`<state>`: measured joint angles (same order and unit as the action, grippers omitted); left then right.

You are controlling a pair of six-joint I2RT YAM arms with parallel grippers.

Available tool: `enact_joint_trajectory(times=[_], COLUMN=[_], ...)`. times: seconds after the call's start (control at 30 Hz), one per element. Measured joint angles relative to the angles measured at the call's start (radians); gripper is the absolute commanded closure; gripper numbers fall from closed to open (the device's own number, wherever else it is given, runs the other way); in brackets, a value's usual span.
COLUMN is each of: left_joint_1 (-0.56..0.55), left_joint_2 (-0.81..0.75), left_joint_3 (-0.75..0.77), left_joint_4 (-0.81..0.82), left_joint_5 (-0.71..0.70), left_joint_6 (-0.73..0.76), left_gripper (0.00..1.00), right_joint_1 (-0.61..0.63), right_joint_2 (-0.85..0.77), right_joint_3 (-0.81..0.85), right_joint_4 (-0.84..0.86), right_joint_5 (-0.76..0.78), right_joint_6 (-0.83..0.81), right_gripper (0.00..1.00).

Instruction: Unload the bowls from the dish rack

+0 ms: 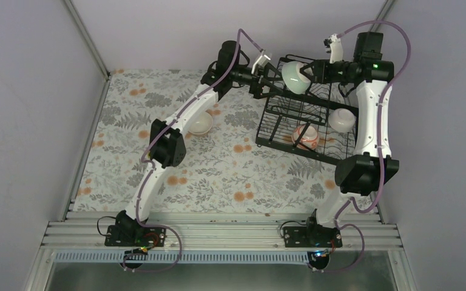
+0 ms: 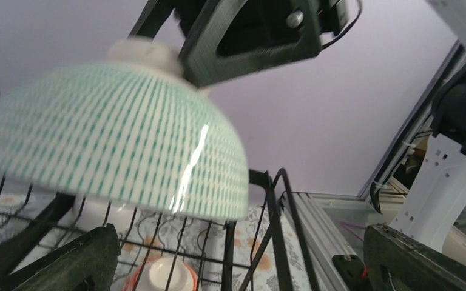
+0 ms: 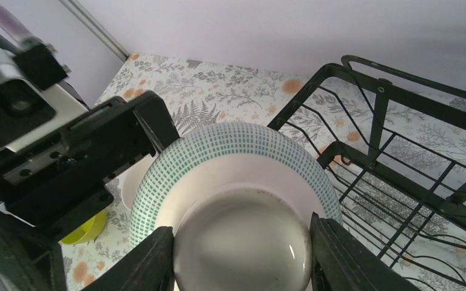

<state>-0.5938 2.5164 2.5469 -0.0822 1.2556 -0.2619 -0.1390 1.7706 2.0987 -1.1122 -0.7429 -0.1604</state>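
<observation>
- The bench (image 1: 218,176), under a leaf-patterned cloth, carries everything. The dish rack (image 1: 291,115) stands on its far right part.
- The dish rack is black wire. A white bowl (image 1: 342,119) and a red-patterned bowl (image 1: 306,136) sit in it, so by my reckoning the unloading is partly done.
- The mint-green bowl (image 1: 295,77) is in the air above the rack's far-left corner, mouth down and clear of the wires.
- Off the rack, a pale bowl (image 1: 201,125) rests on the bench beside the left arm. A lime-yellow bowl (image 3: 90,227) shows only as a sliver there.
- The right tool (image 3: 243,254) is clamped on the mint bowl's small white foot, one finger on each side.
- The left tool (image 2: 236,242) is spread wide, level with the bowl's rim and not touching it.
- Handling, as I judge it: the bowl is glazed ceramic, so it is stiff, light, slick and would chip if dropped. The foot offers only a narrow purchase, so the bowl could twist or slip. The rim wall looks the safer place for a second hold.
- Hard to make out:
  - The bowl is motion-blurred in the left wrist view.

  - The pale bowl's true colour is unclear, and the arm partly covers it.
</observation>
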Motion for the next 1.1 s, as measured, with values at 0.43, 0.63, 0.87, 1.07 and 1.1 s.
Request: enact_joint_trajectory(times=[0.43,0.63,0.87,1.07,1.1], left_joint_1=[-0.003,-0.003,-0.021,-0.044,-0.045], left_joint_2=[0.0,0.014,0.045,0.071,0.077], left_joint_3=[0.0,0.0,0.001,0.001,0.002], left_joint_4=[0.263,0.348,0.452,0.536,0.547], left_joint_5=[0.026,0.026,0.027,0.018,0.014], left_joint_6=[-0.207,-0.28,-0.359,-0.416,-0.426], left_gripper=[0.0,0.0,0.0,0.0,0.0], right_joint_1=[0.0,-0.002,-0.001,-0.001,-0.001], right_joint_2=[0.0,0.0,0.0,0.0,0.0], right_joint_3=[-0.002,-0.002,-0.002,-0.013,-0.021], right_joint_4=[-0.007,-0.005,-0.008,-0.008,-0.008], right_joint_5=[-0.035,-0.047,-0.053,-0.073,-0.079], right_joint_6=[-0.005,-0.007,-0.01,-0.016,-0.017], right_gripper=[0.75,0.73,0.72,0.71,0.71])
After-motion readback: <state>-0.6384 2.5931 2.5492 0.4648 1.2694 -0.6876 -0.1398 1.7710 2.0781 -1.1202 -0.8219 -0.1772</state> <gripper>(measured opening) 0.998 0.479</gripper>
